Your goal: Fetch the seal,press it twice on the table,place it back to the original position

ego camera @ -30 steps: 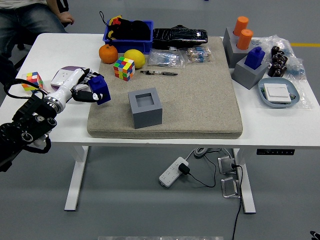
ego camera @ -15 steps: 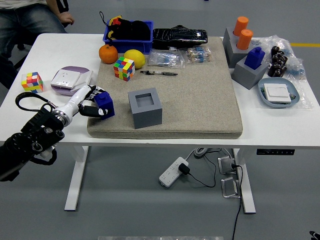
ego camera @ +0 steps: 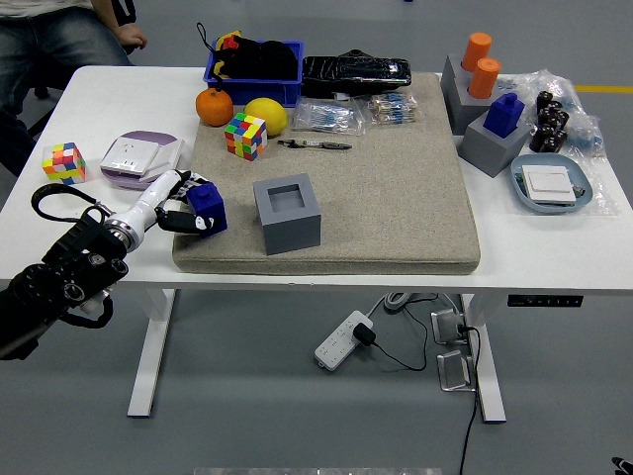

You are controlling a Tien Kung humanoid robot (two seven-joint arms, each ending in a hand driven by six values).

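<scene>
Comparing with half a second ago, almost nothing has shifted: the left hand (ego camera: 176, 205) and the blue seal (ego camera: 206, 209) sit where they were, while a second ago both were higher and farther left, off the mat's edge. Now the seal rests at the left edge of the tan mat (ego camera: 396, 198), at about 9 o'clock from the grey open holder (ego camera: 288, 213), with a gap between them. The fingers (ego camera: 174, 218) are closed around the seal's left side, one dark finger lying along its lower edge and others wrapped behind its top, so the seal stands at 3 o'clock from the palm. Moving rightward across the white tabletop (ego camera: 119, 99): two colour cubes, one at the far left (ego camera: 62, 162) and one on the mat (ego camera: 245, 135); one lilac box (ego camera: 136, 157); one orange (ego camera: 214, 106); one lemon (ego camera: 265, 116). At the far right stand two more grey holders, one (ego camera: 490, 146) carrying a second blue seal (ego camera: 505, 111), the other (ego camera: 462, 99) carrying two orange seals (ego camera: 482, 63).
</scene>
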